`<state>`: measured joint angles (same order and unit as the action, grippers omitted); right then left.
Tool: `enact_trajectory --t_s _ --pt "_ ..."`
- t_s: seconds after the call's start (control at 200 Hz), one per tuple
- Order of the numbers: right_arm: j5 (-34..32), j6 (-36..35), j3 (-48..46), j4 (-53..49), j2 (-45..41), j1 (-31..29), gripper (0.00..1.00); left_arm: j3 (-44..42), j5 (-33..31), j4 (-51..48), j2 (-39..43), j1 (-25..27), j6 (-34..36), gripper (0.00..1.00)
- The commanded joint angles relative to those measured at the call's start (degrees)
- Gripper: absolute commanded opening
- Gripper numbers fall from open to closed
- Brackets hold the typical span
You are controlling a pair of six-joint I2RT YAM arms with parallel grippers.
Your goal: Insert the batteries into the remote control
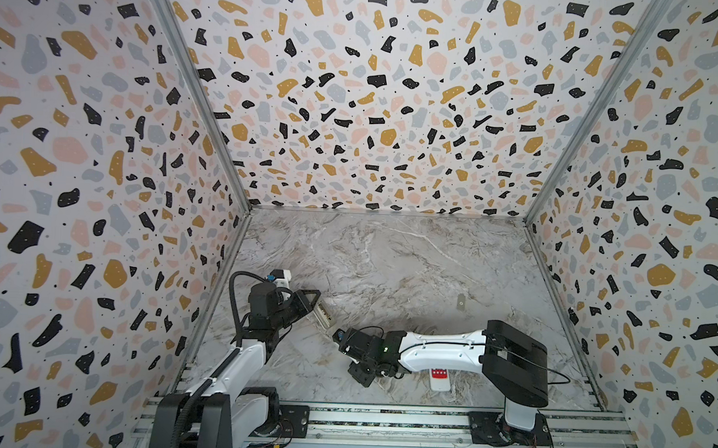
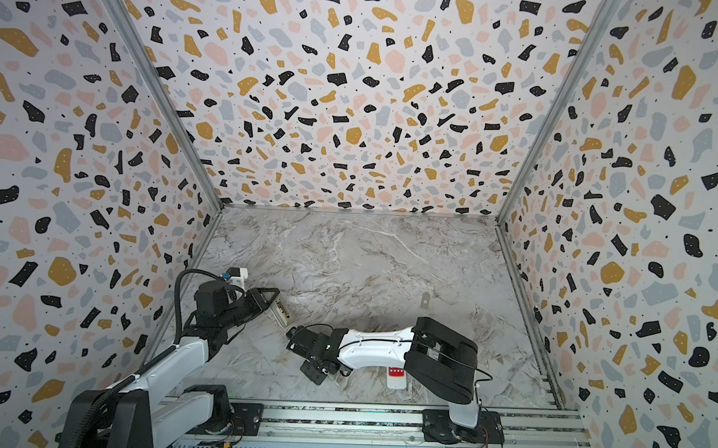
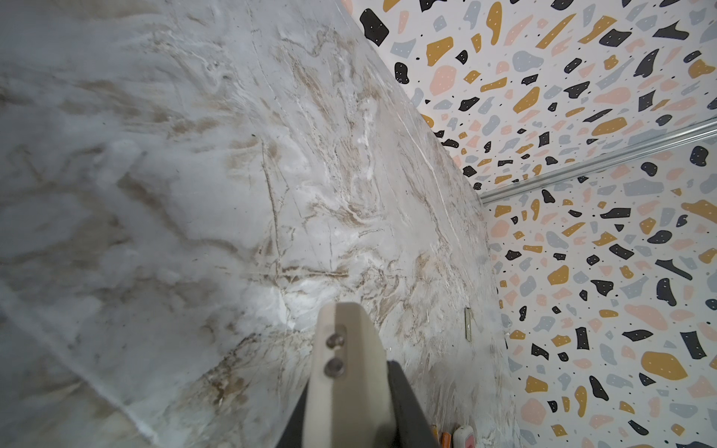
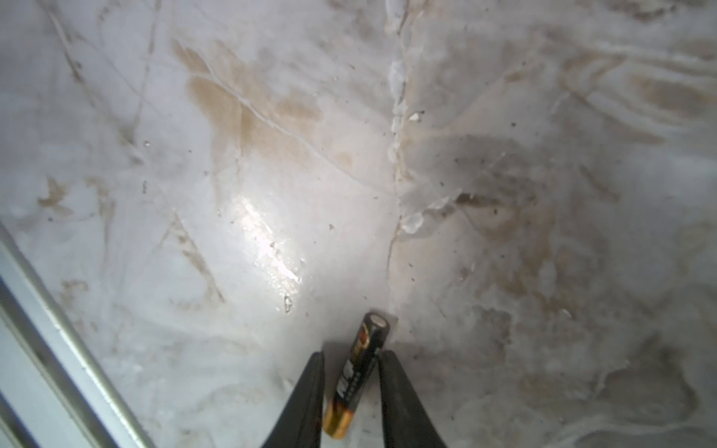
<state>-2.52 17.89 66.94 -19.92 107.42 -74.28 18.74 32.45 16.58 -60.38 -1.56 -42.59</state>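
One at a time: saw a single slim black cylindrical battery with a gold end [image 4: 355, 372] flat on the grey-veined marble tabletop [image 4: 271, 155], lying askew between the two black fingers [image 4: 310, 388] of the right gripper [image 4: 351, 352]. Found those jaws part-way closed and astride it, one finger against the black body near the plain end, the other close by the gold end, a sliver of stone showing between. Judged the hold not yet made. Could not pick the battery out in either top view, masked there by the gripper low and centre in the frame.

Judged the step to be the pick. Best done by squaring the wrist to the battery's length first, or by closing slowly and letting the fingers nudge it straight. Risked otherwise a diagonal pinch and a squirt sideways across smooth stone. Wanted the grip near mid-body, with both ends left clear for seating.

Further out, left of centre in both top views, saw the left gripper [image 1: 316, 307] shut on a pale beige oblong remote control [image 1: 323, 315], with what looked like its open battery bay turned toward the camera. Worth holding that steady for the loading. Noted also a white remote with red buttons [image 1: 440, 376] under the right arm, lower right of centre, and a small grey cover plate [image 1: 461, 302] at mid-right.
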Motion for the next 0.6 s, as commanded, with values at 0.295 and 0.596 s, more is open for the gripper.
enact_trajectory --t_s 0.295,0.596 --pt "1.5 -11.4 -3.0 -4.9 -2.8 3.8 0.02 -0.5 2.8 4.8 -0.5 -0.4 0.0 0.0" --pt "5.3 -27.2 -6.5 -4.6 -5.0 7.6 0.0 -0.7 3.5 4.6 0.9 -0.4 -0.6 0.0"
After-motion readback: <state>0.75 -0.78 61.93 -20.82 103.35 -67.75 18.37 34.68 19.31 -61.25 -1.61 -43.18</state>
